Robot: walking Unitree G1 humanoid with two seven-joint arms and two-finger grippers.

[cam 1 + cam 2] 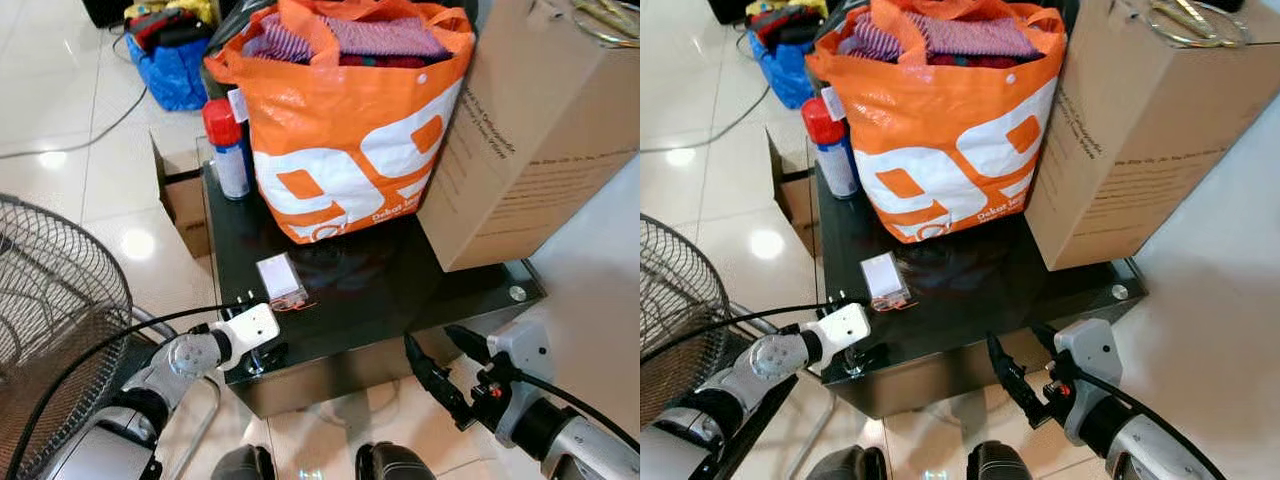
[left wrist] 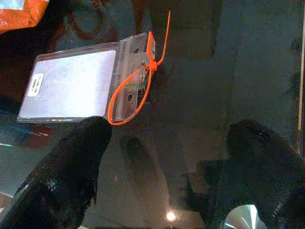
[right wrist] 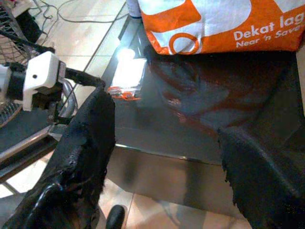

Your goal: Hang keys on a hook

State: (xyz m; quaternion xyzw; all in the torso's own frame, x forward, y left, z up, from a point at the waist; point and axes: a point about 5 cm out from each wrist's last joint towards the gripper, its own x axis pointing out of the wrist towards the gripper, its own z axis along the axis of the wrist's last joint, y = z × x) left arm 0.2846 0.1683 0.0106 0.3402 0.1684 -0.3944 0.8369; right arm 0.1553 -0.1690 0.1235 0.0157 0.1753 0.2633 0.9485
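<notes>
The keys' clear plastic tag (image 1: pixel 281 279) with an orange zip tie (image 2: pixel 143 83) lies flat on the black glass table (image 1: pixel 400 290), in front of the orange bag. My left gripper (image 1: pixel 264 331) hovers just short of the tag at the table's front left corner. It is open, and the tag (image 2: pixel 76 86) lies beyond its fingertips (image 2: pixel 97 129), untouched. My right gripper (image 1: pixel 428 337) is open at the table's front edge, right of centre, with nothing between its fingers (image 3: pixel 83 143).
A full orange shopping bag (image 1: pixel 350 130) and a big cardboard box (image 1: pixel 540 130) take up the back of the table. A red-capped spray can (image 1: pixel 228 150) stands at the back left. A floor fan (image 1: pixel 50 300) is at my left, and a small carton (image 1: pixel 185 200) sits beside the table.
</notes>
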